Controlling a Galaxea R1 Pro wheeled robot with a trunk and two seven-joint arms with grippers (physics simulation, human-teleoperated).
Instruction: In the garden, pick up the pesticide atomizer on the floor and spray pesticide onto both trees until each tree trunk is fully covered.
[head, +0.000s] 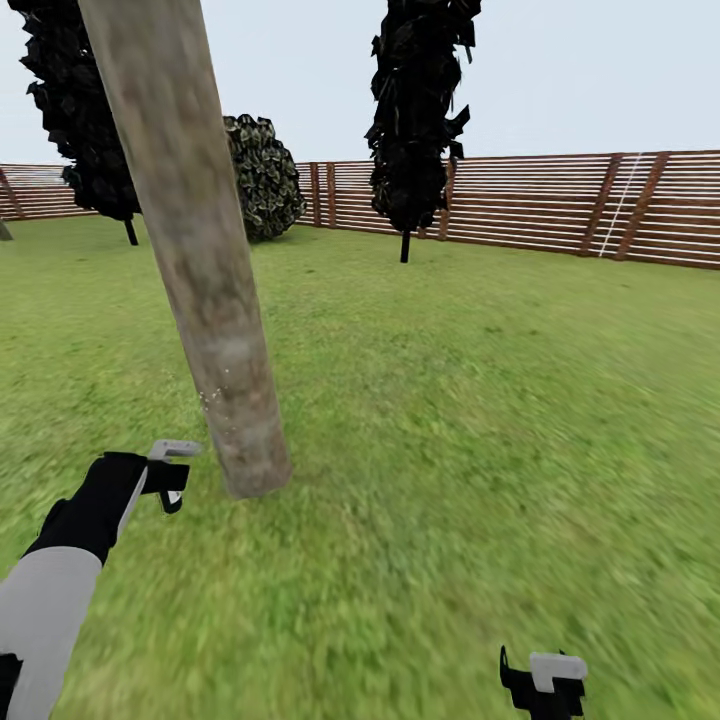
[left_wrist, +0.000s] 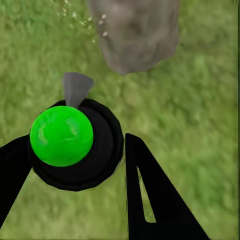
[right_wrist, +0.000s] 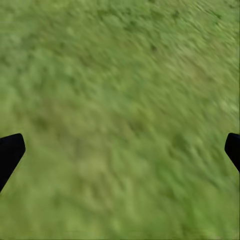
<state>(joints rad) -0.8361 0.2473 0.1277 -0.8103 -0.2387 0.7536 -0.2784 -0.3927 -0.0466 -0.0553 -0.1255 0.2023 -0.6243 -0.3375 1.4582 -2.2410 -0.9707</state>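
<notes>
- The left hand (left_wrist: 75, 165) pinches the pesticide atomizer (left_wrist: 75, 142) between its black fingers: a round black body with a glossy green dome on top and a grey cone-shaped nozzle facing the trunk.
- Just beyond the nozzle rises the tree trunk (head: 190, 240), a smooth, leaning, mottled grey-brown column rooted in the grass lawn (head: 450, 420).
- A few tiny white specks of pesticide (left_wrist: 95, 25) dot the trunk's lower side.
- The right hand (right_wrist: 120, 150) hangs spread over blurred grass, its black tips far apart.
- A brown slatted wooden fence (head: 560, 205) rings the lawn, with a round bush (head: 262, 175) before it.
</notes>
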